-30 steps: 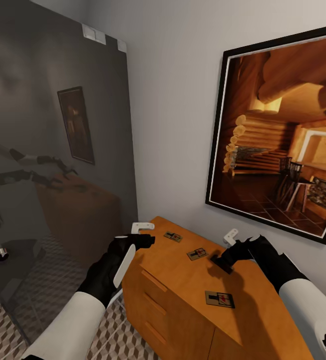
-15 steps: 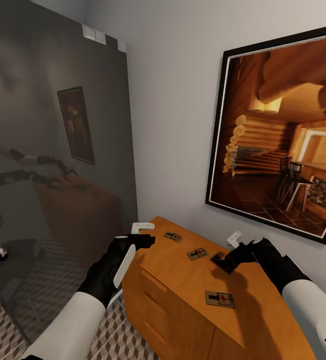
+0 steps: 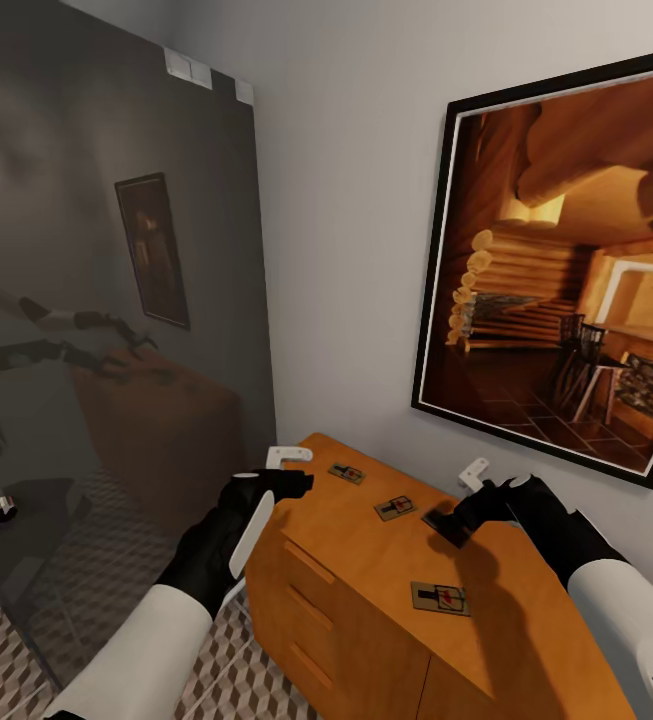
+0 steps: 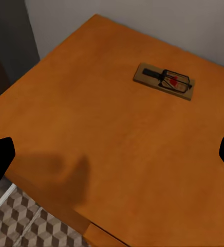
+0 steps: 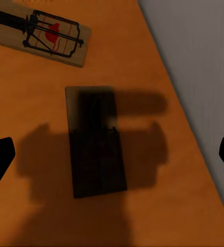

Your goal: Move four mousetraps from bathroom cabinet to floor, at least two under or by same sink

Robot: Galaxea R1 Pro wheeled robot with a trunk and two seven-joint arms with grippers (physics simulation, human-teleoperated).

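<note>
A room in a home is shown. A big framed picture (image 3: 566,270) of a log cabin is hung on the white wall (image 3: 356,200). A wooden cabinet (image 3: 386,600) with drawers is seen, and the floor (image 3: 6,650) is tiled in a cube pattern.

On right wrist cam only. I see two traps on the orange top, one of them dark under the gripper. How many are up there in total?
Observer: Four mousetraps lie on the cabinet top in the head view: your dark mousetrap, the second mousetrap beside it, the far mousetrap toward the corner, and the front mousetrap.
Operator: Where's the left arm?
Observer: The left gripper hovers at the cabinet's left edge, open, holding nothing.
Operator: Anything in front of it?
Observer: The left wrist view shows one mousetrap lying flat on the top ahead of the gripper, apart from its fingertips.
</note>
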